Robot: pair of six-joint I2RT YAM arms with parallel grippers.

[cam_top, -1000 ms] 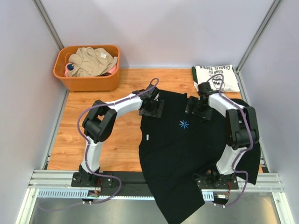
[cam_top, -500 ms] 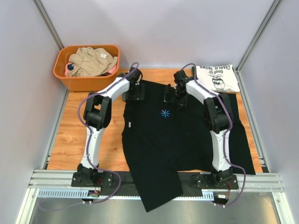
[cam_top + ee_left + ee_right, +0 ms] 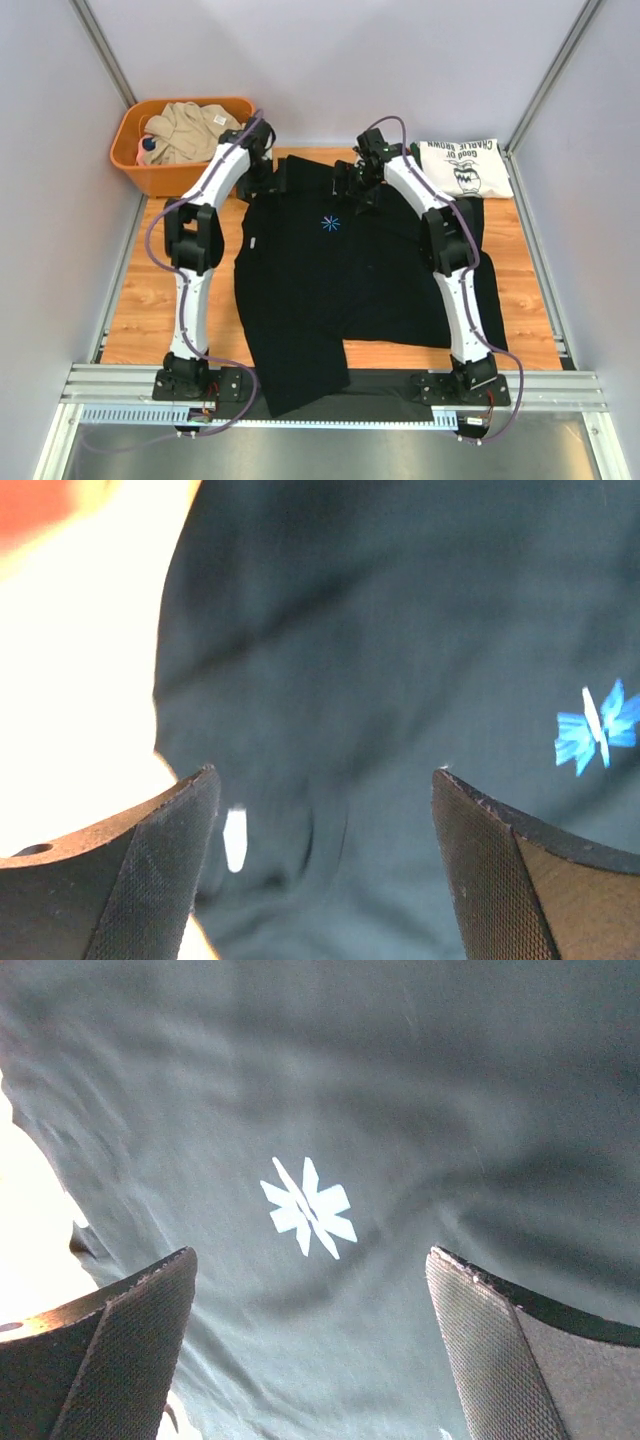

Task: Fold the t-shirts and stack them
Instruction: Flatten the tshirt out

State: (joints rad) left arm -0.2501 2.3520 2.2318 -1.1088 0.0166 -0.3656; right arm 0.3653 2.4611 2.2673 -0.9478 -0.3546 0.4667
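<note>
Lengthwise, the black t-shirt runs collar-left to hem-right; left gripper and right gripper gape open.

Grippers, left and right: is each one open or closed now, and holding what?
Left gripper: open, holding nothing, above the black t-shirt.
Right gripper: open, holding nothing, above the same shirt.

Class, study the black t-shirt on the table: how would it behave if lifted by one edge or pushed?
Likely floppy: the black t-shirt lies rippled, its near corner spilling past the wooden table, so it would probably sag from a pinch. Pushed, it would probably bunch rather than slide, judging by creases around its starburst mark.
</note>
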